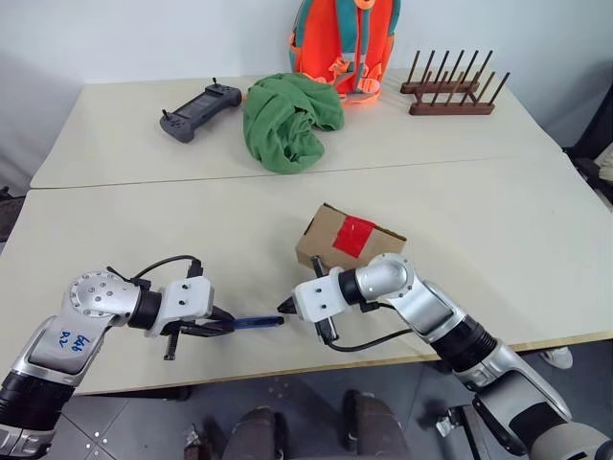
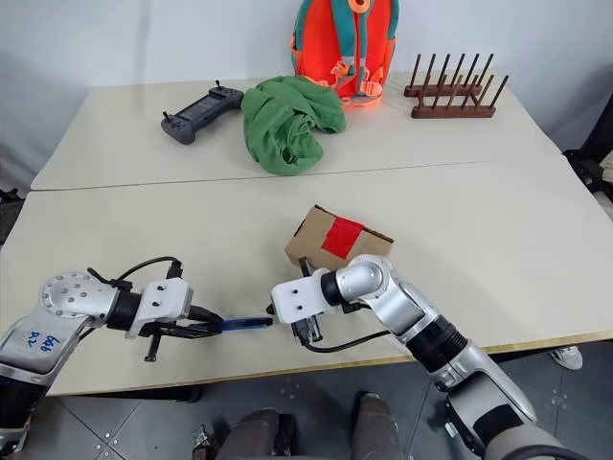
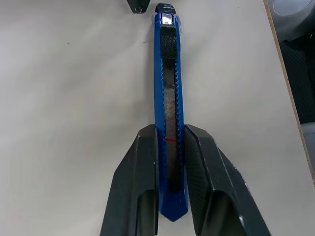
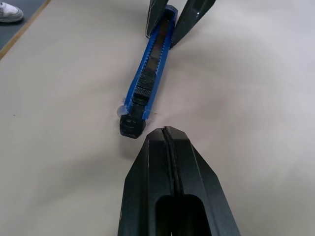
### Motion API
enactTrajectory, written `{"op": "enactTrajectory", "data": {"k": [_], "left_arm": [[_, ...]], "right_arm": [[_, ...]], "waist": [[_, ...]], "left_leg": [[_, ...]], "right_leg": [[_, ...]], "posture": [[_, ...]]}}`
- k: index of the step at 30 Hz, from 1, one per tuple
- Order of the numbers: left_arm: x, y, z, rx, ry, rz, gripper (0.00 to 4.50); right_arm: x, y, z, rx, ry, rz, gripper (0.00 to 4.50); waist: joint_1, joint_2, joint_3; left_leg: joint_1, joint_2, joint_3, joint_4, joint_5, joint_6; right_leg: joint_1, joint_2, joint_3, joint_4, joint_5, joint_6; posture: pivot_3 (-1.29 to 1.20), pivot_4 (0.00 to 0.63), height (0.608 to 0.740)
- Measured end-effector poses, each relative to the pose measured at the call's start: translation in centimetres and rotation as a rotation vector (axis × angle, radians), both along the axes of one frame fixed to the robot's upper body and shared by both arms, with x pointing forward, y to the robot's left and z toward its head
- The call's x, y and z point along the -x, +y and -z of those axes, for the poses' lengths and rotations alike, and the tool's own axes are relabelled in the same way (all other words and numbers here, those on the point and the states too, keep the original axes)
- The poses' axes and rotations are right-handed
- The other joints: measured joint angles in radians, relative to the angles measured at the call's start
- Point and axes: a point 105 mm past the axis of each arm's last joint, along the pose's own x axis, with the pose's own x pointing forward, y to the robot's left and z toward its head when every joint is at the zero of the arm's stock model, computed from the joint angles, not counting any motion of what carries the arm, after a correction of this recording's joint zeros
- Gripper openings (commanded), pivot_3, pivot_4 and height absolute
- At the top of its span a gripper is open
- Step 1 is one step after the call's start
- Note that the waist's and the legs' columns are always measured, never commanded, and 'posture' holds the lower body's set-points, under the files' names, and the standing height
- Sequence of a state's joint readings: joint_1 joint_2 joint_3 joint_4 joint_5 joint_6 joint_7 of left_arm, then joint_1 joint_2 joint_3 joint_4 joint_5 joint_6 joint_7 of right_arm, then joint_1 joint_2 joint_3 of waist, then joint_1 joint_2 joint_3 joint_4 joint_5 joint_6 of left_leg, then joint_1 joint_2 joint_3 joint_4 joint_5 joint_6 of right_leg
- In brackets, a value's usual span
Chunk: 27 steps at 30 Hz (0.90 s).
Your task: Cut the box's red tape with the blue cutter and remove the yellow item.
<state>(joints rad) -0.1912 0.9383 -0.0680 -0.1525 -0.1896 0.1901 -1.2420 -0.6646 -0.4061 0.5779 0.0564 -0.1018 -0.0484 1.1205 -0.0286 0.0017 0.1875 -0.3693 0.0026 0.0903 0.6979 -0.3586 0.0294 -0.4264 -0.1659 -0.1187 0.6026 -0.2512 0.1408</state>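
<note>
The blue cutter (image 1: 257, 322) lies just above the table near its front edge, with my left gripper (image 1: 225, 326) shut on its front half. In the left wrist view both black fingers (image 3: 142, 167) clamp the cutter (image 3: 168, 98). My right gripper (image 1: 284, 308) is shut, its tip a short gap from the cutter's rear end (image 4: 133, 125). The box (image 1: 330, 244), a small brown carton, sits just behind the right gripper, flaps closed, with the red tape (image 1: 356, 235) on its top. The yellow item is hidden.
A green cloth (image 1: 287, 120), a dark grey controller (image 1: 199, 110), an orange backpack (image 1: 345, 43) and a wooden peg rack (image 1: 450, 91) stand on the far table. The table's front edge (image 1: 287, 369) runs close below both grippers.
</note>
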Motion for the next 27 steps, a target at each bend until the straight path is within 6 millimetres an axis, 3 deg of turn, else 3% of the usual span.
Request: {"op": "enactTrajectory", "data": {"k": [9,18,27], "left_arm": [[0.1,-0.3,0.0,-0.003,0.007,0.001,0.41],[0.5,-0.6,0.2,-0.004,0.012,0.011,0.41],[0.7,-0.7,0.2,-0.004,0.016,0.011,0.41]], "right_arm": [[0.1,0.3,-0.7,-0.050,0.019,-0.002,0.01],[0.3,-0.4,1.1,0.001,0.011,-0.006,0.01],[0.3,0.3,1.2,-0.022,-0.001,-0.016,0.01]], "waist": [[0.001,0.000,0.000],[0.001,0.000,0.000],[0.000,0.001,0.000]], "left_leg": [[0.000,0.000,0.000,0.000,-0.001,0.000],[0.001,0.000,0.000,0.000,-0.001,0.001],[0.002,0.001,0.001,0.000,-0.001,0.000]], "right_leg": [[0.000,0.000,0.000,0.000,0.000,0.000],[0.000,0.000,0.000,0.000,0.000,0.000],[0.000,0.000,0.000,0.000,0.000,0.000]], "posture": [[0.00,0.150,0.740],[0.00,0.150,0.740],[0.00,0.150,0.740]]}}
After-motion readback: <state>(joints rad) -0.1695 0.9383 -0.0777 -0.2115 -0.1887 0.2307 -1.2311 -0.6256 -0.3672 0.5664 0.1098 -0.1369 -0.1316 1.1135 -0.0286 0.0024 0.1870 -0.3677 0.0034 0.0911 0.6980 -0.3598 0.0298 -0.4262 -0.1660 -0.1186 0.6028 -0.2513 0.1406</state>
